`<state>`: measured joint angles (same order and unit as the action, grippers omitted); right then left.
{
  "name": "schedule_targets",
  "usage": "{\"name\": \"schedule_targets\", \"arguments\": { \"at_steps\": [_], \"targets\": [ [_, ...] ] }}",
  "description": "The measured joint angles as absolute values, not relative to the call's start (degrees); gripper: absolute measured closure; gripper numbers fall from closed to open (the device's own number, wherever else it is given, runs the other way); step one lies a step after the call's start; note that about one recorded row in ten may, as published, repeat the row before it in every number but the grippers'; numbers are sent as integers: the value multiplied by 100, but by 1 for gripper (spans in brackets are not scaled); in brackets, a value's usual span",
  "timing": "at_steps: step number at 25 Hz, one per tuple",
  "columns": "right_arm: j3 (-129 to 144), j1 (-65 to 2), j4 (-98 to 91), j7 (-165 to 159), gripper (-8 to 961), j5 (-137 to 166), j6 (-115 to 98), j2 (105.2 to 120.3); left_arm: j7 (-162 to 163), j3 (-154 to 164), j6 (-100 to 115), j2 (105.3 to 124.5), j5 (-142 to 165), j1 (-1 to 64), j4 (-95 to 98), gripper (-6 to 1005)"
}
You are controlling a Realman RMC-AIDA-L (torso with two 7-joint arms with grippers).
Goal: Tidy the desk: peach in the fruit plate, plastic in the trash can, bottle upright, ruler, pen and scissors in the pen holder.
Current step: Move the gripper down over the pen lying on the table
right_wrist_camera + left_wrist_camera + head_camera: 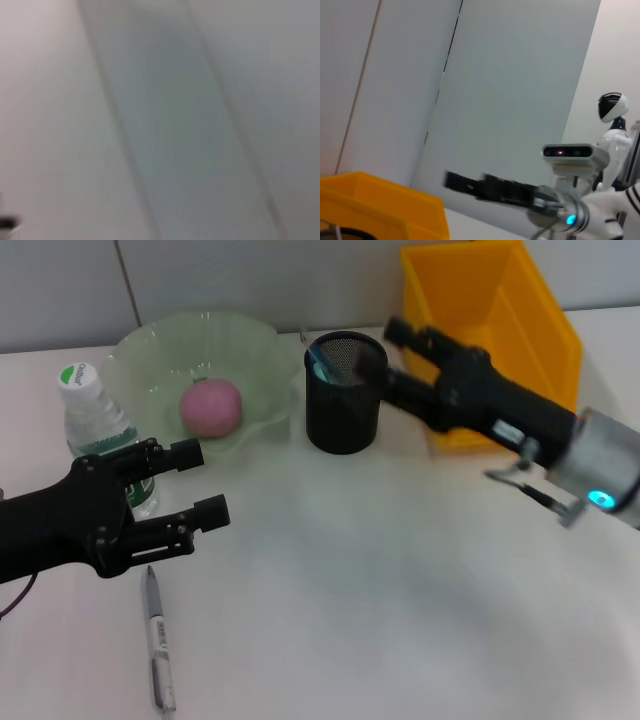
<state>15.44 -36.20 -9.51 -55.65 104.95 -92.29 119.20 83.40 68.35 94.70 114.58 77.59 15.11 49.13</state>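
Note:
A pink peach (pixel 211 406) lies in the green fruit plate (pixel 140 350). Left of the plate, the bottle (pixel 92 420) stands upright with its white cap on top. A grey pen (pixel 157 640) lies on the table near the front edge. The black mesh pen holder (pixel 343 405) has a blue strip, probably the ruler (pixel 322 366), standing inside it. My left gripper (pixel 205 482) hangs open and empty just in front of the bottle and above the pen's tip. My right gripper (pixel 382 346) is open and empty at the holder's right rim. Scissors and plastic are out of view.
The yellow trash can (pixel 490 310) stands at the back right behind my right arm; its wall (pixel 380 205) also fills the lower corner of the left wrist view, where my right arm (pixel 510 191) shows farther off. The right wrist view shows only a blank wall.

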Motion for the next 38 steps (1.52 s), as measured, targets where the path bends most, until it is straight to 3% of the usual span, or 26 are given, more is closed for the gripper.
{"name": "schedule_targets", "arguments": {
  "at_steps": [8, 14, 34, 38],
  "targets": [
    [3047, -2785, -2749, -6809, 200, 10843, -9806, 11907, 8339, 6518, 9479, 11551, 8274, 1578, 4913, 193],
    [3892, -2515, -3464, -7151, 200, 11138, -9882, 11884, 8412, 6479, 9486, 11538, 8645, 1755, 4917, 193],
    [3951, -2527, -4161, -7989, 199, 11893, -10091, 11766, 8586, 6530, 10319, 11489, 10578, 2797, 6663, 193],
    [3905, -2508, -4094, -8186, 199, 11878, -10030, 11725, 8143, 6538, 10655, 11593, 11212, 2909, 7390, 193]
  ]
}}
